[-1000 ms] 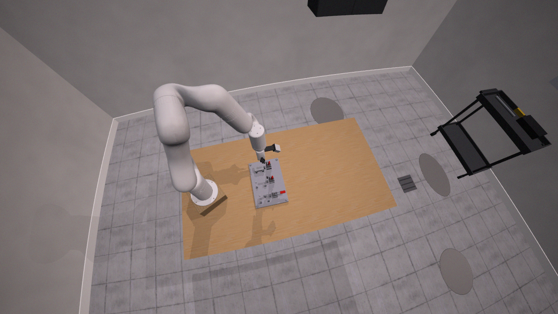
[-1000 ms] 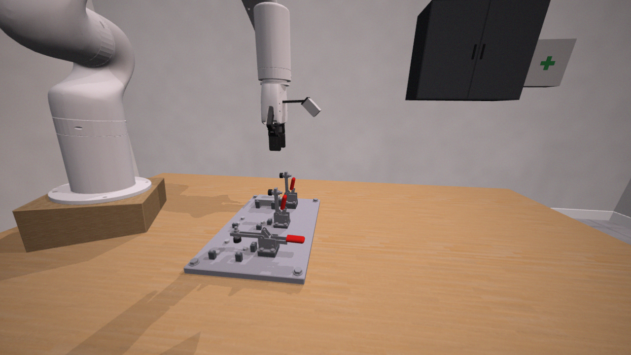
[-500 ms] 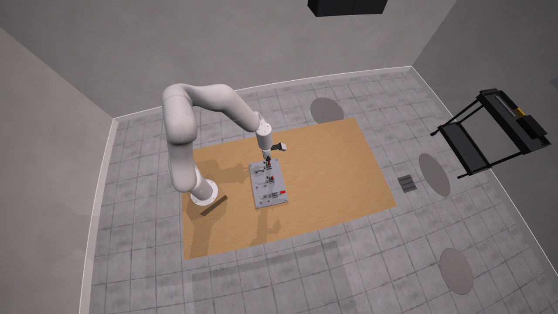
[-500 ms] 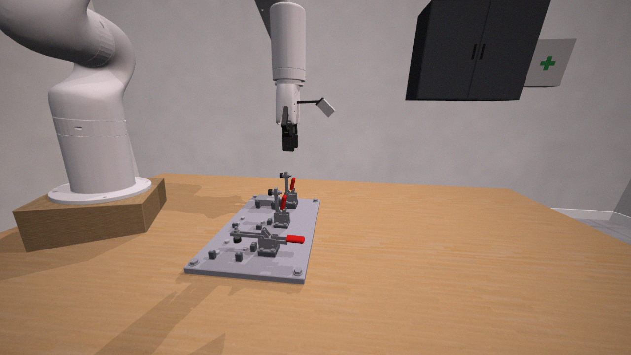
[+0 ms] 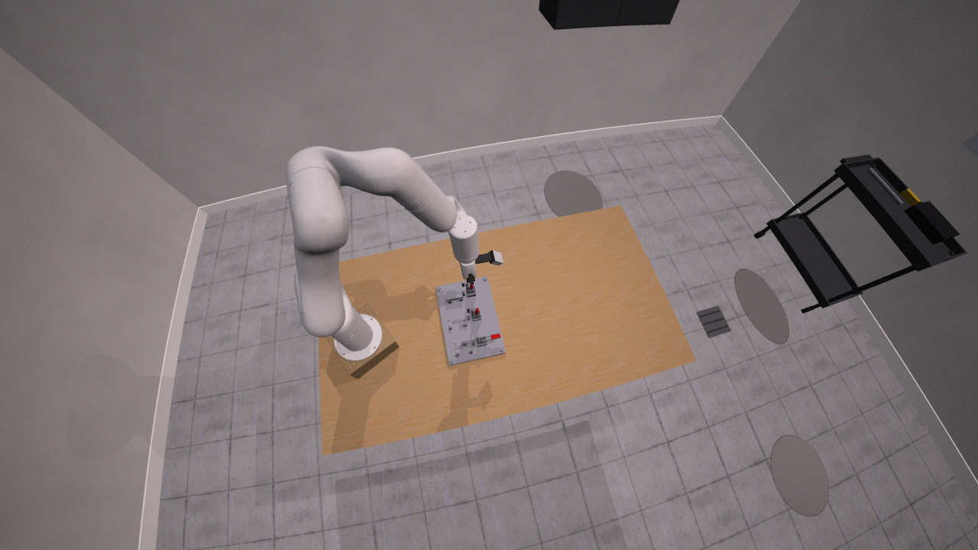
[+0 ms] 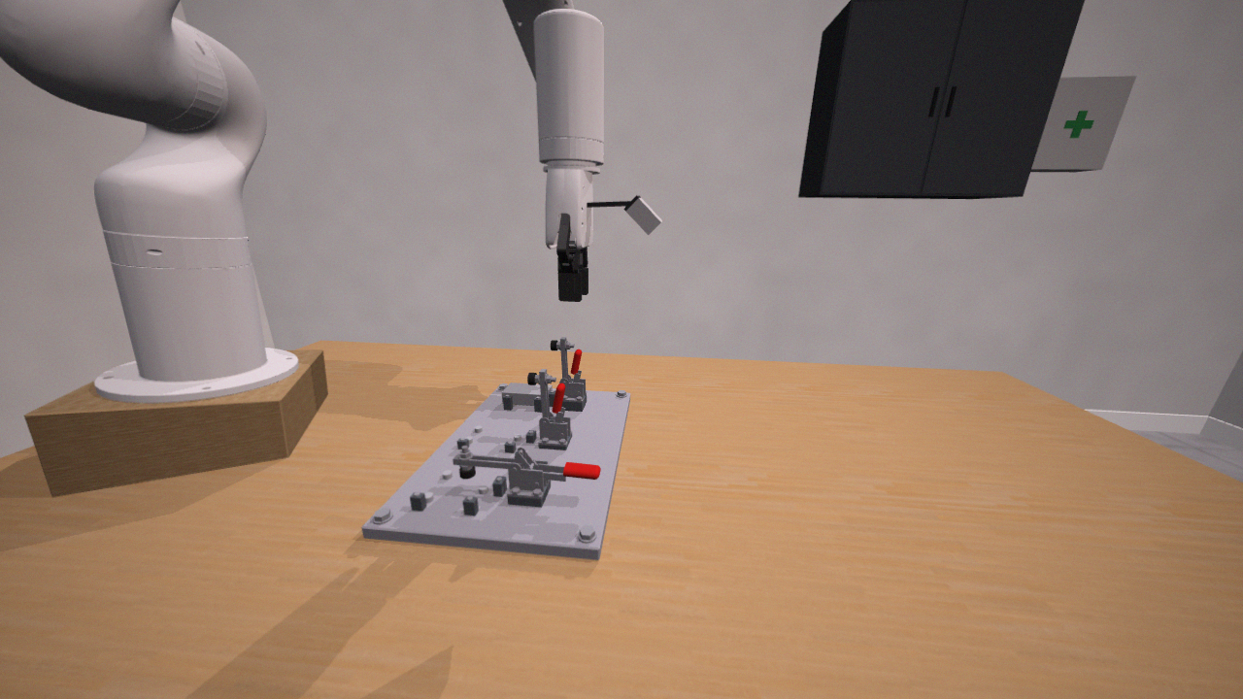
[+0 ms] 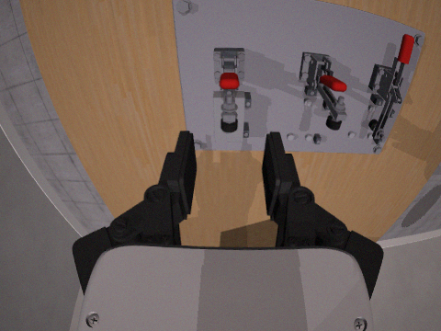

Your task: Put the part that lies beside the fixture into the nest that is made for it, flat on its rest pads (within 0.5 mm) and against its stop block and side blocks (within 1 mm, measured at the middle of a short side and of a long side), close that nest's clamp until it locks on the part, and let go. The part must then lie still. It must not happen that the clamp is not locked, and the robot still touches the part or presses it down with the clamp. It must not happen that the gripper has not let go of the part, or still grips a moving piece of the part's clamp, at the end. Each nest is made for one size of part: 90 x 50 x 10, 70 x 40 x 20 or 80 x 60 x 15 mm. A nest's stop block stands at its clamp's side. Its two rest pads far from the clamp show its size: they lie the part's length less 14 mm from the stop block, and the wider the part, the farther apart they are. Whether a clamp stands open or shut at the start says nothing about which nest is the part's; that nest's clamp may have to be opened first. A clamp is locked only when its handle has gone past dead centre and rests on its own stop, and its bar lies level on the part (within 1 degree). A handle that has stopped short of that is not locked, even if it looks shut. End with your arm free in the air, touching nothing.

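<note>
Three clamps (image 6: pixel 528 476) crowd your fixture plate (image 6: pixel 599 451) at frame centre; the gripper (image 6: pixel 571 291) hangs half-spread and empty above its far edge, bare tabletop (image 6: pixel 869 521) rightward. Grey part visible in the far nest.

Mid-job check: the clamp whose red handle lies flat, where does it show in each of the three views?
Top: near end of the fixture plate, flat-handled clamp pointing right.
Exterior: nearest of three, red handle pointing right.
Wrist: upper right, red tip by the plate's corner.
Shared landmark: the grey fixture plate.
</note>
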Robot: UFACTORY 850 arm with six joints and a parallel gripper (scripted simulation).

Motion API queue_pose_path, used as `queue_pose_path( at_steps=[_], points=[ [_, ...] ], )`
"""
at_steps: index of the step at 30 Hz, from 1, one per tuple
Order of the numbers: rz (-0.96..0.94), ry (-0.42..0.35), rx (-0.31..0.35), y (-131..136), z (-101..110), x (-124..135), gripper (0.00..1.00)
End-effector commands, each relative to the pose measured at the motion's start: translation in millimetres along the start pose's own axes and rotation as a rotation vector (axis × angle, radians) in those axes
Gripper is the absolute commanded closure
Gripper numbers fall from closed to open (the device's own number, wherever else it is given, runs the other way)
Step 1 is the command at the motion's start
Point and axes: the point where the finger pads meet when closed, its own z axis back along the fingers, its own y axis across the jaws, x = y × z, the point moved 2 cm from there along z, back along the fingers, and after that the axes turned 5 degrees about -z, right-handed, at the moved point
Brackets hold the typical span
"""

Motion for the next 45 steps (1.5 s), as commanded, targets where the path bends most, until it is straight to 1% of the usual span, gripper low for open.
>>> queue_pose_path(
  at_steps=[1, 4, 6, 19, 21, 28, 34, 45],
  points=[
    [0.000, 0.002, -0.001, 0, -6, -1, 0.53],
    [0.000, 0.002, -0.001, 0, -9, -1, 0.53],
    [0.000, 0.002, -0.001, 0, -14, -1, 0.53],
    [0.000, 0.002, -0.001, 0, -59, -1, 0.53],
    [0.000, 0.002, -0.001, 0, -59, -1, 0.53],
    [0.000, 0.002, -0.001, 0, -76, -1, 0.53],
    [0.000, 0.002, -0.001, 0, -82, -1, 0.53],
    [0.000, 0.002, -0.001, 0, -82, -1, 0.53]
  ],
)
